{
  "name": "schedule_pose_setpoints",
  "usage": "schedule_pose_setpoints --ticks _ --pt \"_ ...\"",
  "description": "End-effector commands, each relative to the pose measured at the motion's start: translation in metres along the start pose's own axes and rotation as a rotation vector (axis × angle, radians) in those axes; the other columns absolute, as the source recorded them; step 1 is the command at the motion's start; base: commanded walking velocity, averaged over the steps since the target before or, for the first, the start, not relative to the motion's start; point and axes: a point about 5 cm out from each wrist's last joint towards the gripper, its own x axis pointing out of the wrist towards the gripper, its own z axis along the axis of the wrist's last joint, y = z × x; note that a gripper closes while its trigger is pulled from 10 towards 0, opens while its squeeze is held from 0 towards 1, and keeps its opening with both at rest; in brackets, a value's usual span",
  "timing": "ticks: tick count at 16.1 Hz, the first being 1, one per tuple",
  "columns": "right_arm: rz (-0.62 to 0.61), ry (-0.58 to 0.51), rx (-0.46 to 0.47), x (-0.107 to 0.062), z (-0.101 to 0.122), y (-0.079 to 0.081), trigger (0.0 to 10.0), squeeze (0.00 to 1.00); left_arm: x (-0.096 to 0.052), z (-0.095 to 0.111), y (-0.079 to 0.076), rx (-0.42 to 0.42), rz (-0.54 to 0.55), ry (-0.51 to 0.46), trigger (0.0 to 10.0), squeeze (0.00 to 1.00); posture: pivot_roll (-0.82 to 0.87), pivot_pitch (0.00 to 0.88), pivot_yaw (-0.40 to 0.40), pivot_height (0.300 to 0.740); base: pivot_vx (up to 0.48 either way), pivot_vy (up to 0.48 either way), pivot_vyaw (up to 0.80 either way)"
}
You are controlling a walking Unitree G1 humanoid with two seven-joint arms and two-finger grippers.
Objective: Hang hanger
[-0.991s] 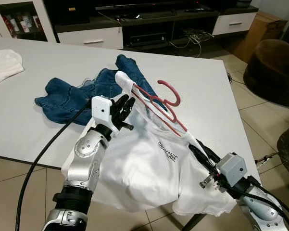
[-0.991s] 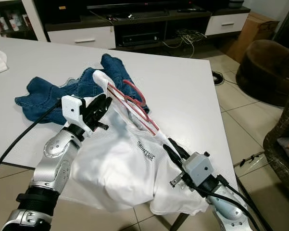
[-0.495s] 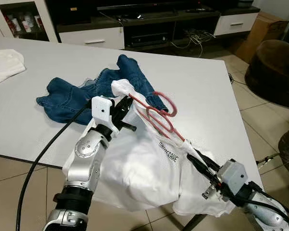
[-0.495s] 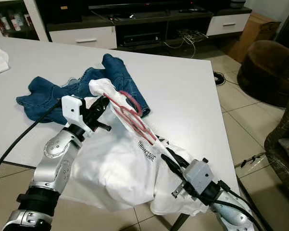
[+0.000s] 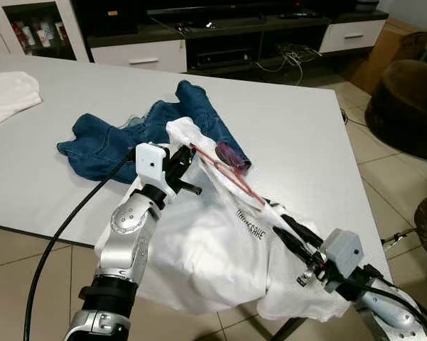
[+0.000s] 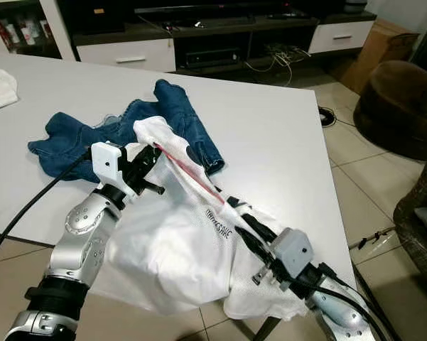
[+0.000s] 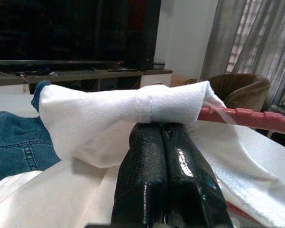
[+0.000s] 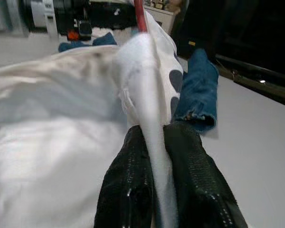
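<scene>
Left tool point(image 5: 179, 165) pinching white shirt point(image 5: 206, 249) collar, right tool point(image 5: 288, 231) clamping shirt over red hanger point(image 5: 231, 177) between them, above surface point(image 5: 298, 142) beside jeans point(image 5: 114, 138).

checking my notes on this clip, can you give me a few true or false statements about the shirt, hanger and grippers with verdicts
1. The left gripper is shut on the white cotton t-shirt. True.
2. The red plastic hanger lies bare on the table. False: it is partly inside the shirt, held above the white table.
3. The right gripper pinches white shirt fabric. True.
4. The blue denim jeans hang from the hanger. False: they lie crumpled on the table behind the shirt.
5. The shirt is plain. False: it carries dark lettering.
</scene>
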Motion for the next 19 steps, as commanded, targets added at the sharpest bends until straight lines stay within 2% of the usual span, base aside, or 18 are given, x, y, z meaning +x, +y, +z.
schedule_pose_setpoints --ticks 1,5,8,14,19 --pt "-0.005 -0.018 0.013 0.001 0.005 -0.001 10.0 0.0 0.001 0.004 -0.002 0.017 -0.017 -0.017 0.0 0.0 0.0 0.04 0.023 0.74 0.0 0.0 0.0" --pt "-0.024 -0.034 0.017 0.013 0.011 -0.003 10.0 0.0 0.001 0.001 -0.006 0.021 -0.041 -0.001 0.0 0.0 0.0 0.037 0.023 0.74 0.0 0.0 0.0" --pt "-0.061 -0.021 0.008 0.025 0.013 -0.007 10.0 0.0 0.001 0.0 -0.015 0.037 -0.079 -0.001 0.0 0.0 0.01 0.038 0.02 0.74 0.0 0.0 0.0" --pt "-0.099 0.047 -0.014 0.032 0.007 -0.011 10.0 0.0 -0.001 -0.003 -0.024 0.042 -0.11 0.001 0.0 0.0 0.01 0.04 0.016 0.74 0.0 0.0 0.0" --pt "-0.14 0.106 -0.01 0.044 0.003 -0.017 10.0 0.0 0.0 -0.001 -0.027 0.035 -0.119 -0.007 0.0 0.0 0.01 0.04 0.012 0.74 0.0 0.0 0.0"
